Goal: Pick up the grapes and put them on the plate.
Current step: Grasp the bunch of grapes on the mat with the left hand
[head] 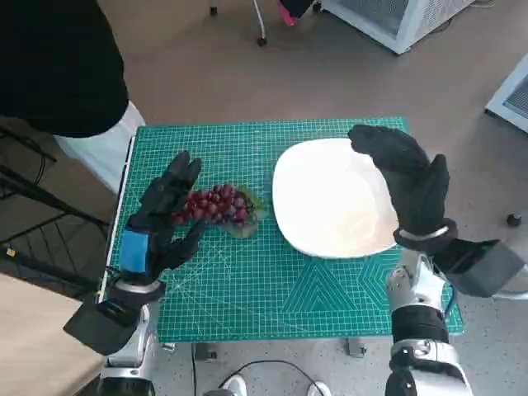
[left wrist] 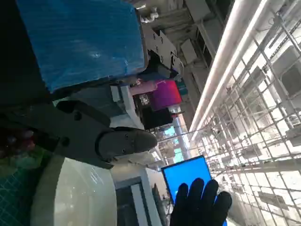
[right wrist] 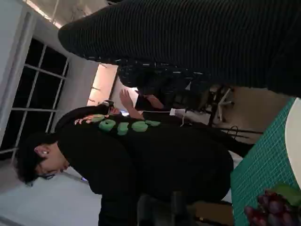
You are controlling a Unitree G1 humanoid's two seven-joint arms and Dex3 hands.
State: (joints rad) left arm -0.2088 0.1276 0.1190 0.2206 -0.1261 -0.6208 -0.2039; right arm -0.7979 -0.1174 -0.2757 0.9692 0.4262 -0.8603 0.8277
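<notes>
Grapes (head: 216,206) lie on the green cutting mat (head: 272,305), a little left of the middle of the head view, with a green leaf at their right end. They are just beside the white plate (head: 330,198), which sits to their right, and they do not touch it. The left hand (head: 161,216) is well above the left end of the bunch, its fingers spread apart, and I think it has not closed yet; it holds nothing that I can see. The fingertips do not touch the fruit yet.

The right hand (head: 408,177) hangs above the right part of the plate with fingers loosely apart and nothing in it. A person in black (head: 58,62) stands at the upper left of the head view.

To do this step well, I would say the left hand should reach more over the middle of the bunch before closing, so the fingers go around the whole cluster and not only the end berries. The closing should be soft, since grapes may come off the stem. The way to the plate is short, so a low lift seems enough.
</notes>
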